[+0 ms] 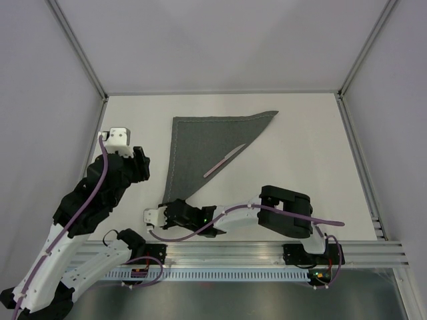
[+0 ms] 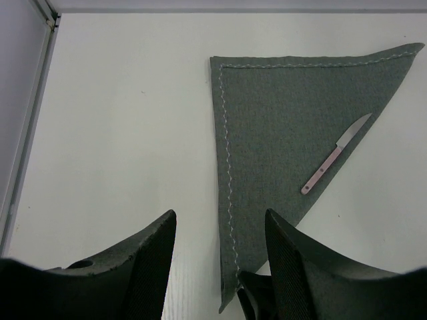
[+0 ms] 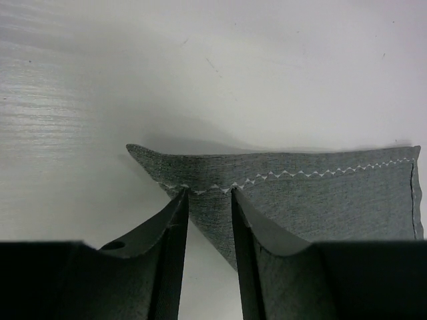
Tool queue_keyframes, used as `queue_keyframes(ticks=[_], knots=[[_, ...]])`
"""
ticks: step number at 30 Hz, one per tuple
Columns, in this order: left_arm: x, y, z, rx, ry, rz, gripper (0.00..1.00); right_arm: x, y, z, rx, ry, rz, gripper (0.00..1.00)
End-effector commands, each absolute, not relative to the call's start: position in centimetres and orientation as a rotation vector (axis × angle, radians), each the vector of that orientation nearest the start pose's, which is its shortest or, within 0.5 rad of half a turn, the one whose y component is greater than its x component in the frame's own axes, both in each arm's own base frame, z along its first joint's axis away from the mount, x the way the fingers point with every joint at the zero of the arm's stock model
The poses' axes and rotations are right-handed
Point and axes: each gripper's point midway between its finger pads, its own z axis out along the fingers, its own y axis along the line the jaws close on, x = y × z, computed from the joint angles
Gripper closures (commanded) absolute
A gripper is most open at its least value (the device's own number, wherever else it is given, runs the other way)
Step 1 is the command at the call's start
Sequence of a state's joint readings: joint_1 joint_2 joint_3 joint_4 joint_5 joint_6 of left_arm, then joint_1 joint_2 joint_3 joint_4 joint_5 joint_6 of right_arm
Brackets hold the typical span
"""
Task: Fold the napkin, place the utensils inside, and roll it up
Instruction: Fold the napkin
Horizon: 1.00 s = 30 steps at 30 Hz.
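The dark grey napkin [image 1: 210, 143] lies folded into a triangle, its pale stitched line running along the left and far edges. A slim pale pink knife [image 1: 223, 160], the one utensil in view, rests on it beside the diagonal fold. In the left wrist view the napkin [image 2: 287, 127] and the knife [image 2: 333, 157] show ahead. My right gripper [image 1: 170, 212] sits at the napkin's near corner. In its wrist view the corner of the napkin [image 3: 320, 200] lies between the parted jaws of the right gripper [image 3: 209, 193], slightly raised, not pinched. My left gripper [image 1: 141, 163] hovers open left of the napkin, holding nothing.
The white table [image 1: 300, 153] is bounded by a metal frame and white walls on three sides. The right arm's black finger [image 2: 257, 293] shows at the lower edge of the left wrist view, by the napkin's near corner. An aluminium rail [image 1: 267, 252] runs along the near edge.
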<state>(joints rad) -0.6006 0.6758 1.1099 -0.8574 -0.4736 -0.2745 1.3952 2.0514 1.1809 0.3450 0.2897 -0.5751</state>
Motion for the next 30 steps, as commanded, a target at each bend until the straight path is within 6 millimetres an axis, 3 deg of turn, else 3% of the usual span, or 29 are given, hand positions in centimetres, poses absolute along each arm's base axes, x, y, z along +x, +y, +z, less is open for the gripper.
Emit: queue_keyframes(ticks=[1,11,30], knots=[[21.1,-6.4,29.4,-0.154,1.973,-0.182,0.39,15.2,52.0,7.2,-1.611,1.273,0.335,0.61],[21.5,-6.4,28.8,-0.166,1.983,-0.166,0.39,13.0,51.9,7.2,-1.644,1.271,0.472,0.58],[21.5,-6.1,27.5,-0.161,1.998,-0.133,0.38,13.2,54.5,4.8,-1.688,1.219,0.464,0.52]])
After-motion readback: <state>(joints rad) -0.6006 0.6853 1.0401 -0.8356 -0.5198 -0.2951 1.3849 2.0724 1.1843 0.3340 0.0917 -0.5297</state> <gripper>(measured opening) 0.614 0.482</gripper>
